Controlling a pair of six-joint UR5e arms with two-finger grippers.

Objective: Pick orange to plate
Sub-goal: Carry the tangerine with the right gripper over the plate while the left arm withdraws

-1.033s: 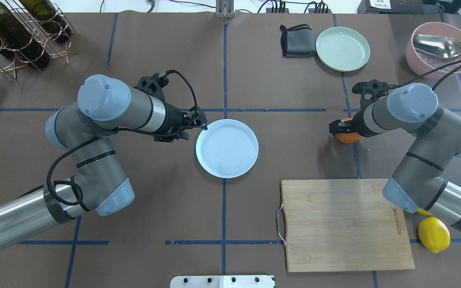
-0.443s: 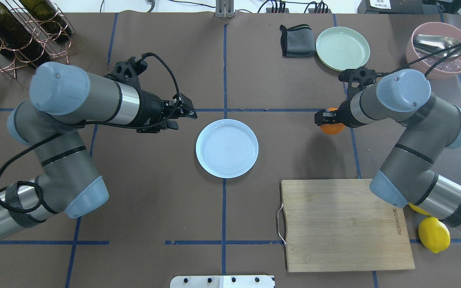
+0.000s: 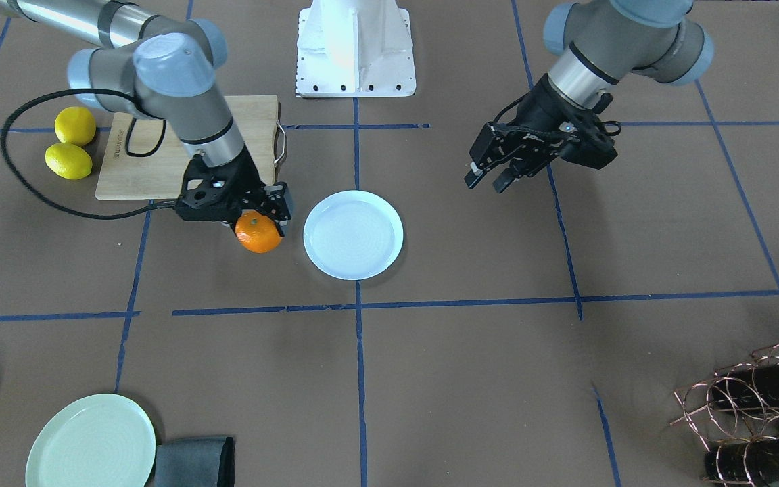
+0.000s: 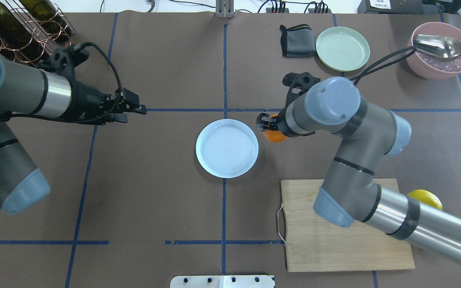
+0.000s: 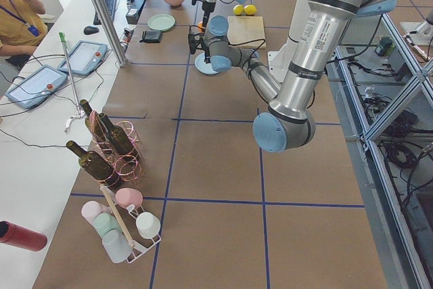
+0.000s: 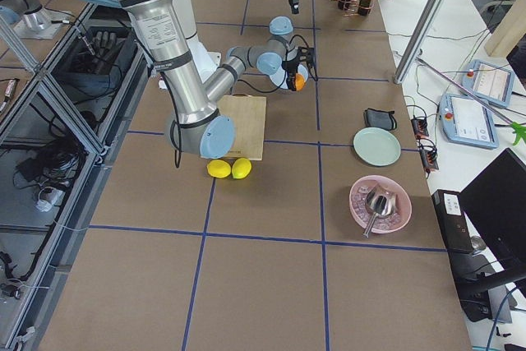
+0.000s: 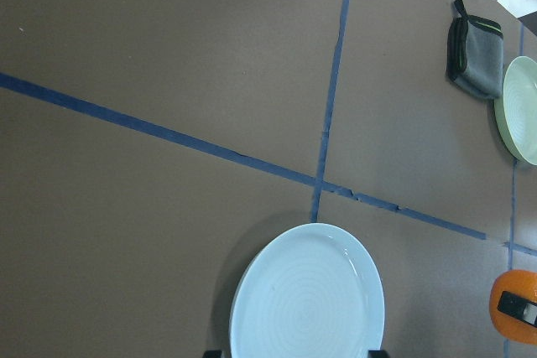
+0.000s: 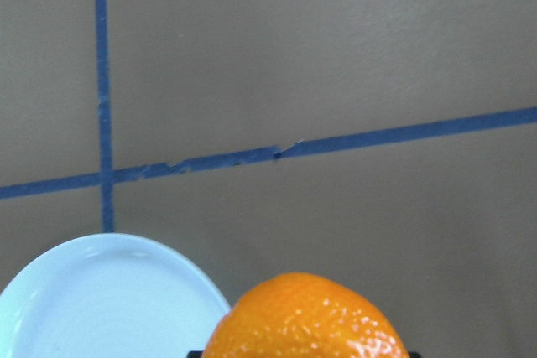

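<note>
A brown bench marked off with blue tape lines holds everything. The right pincer (image 3: 261,218) is clamped on the orange (image 3: 258,233), one finger on each side of the fruit. The orange sits just beside the white plate (image 3: 353,234), on the robot's right of it and not over the rim. Behind that arm lie a wooden cutting board (image 3: 139,166) and two lemons (image 3: 68,161). The left pincer (image 3: 485,181) hangs with its jaws apart, holding nothing, well off to the plate's other side. Along the far edge are a pale green plate (image 4: 342,49), a folded grey cloth (image 4: 294,41), a pink bowl (image 4: 434,72) with a metal scoop (image 4: 438,46), and a wire bottle rack (image 4: 22,36).
</note>
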